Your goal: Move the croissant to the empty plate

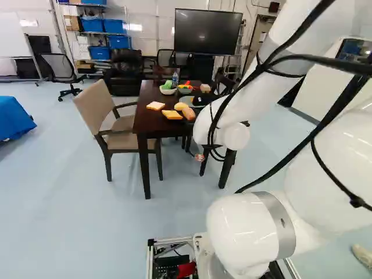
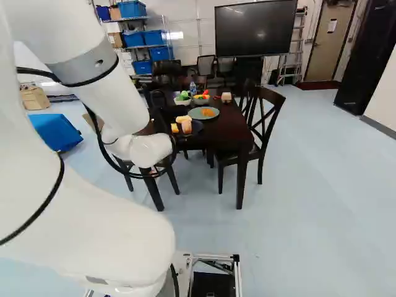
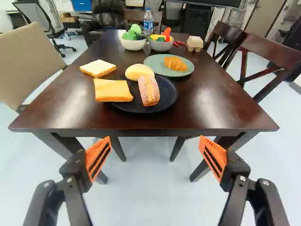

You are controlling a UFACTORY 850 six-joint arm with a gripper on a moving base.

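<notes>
In the left base view my gripper (image 1: 199, 157) shows as a black shape beyond the arm's wrist. The gripper (image 3: 156, 157) stands open in the wrist view, nothing between its orange pads, short of the table's near edge. Farther ahead the croissant (image 3: 175, 63) lies on the green plate (image 3: 155, 67). Nearer stands a dark plate (image 3: 168, 101) with a round bun (image 3: 139, 71) and a sugared pastry (image 3: 149, 91); a yellow slice (image 3: 113, 90) overlaps its side. Both plates bear food.
A pale bread slice (image 3: 98, 68) lies on the dark table (image 3: 211, 110). Behind the plates stand a white bowl (image 3: 133, 44), a grey bowl (image 3: 161, 45), a bottle (image 3: 148, 21) and an egg carton (image 3: 194, 43). Chairs flank the table, one beige (image 1: 96, 107), one dark (image 2: 266, 124).
</notes>
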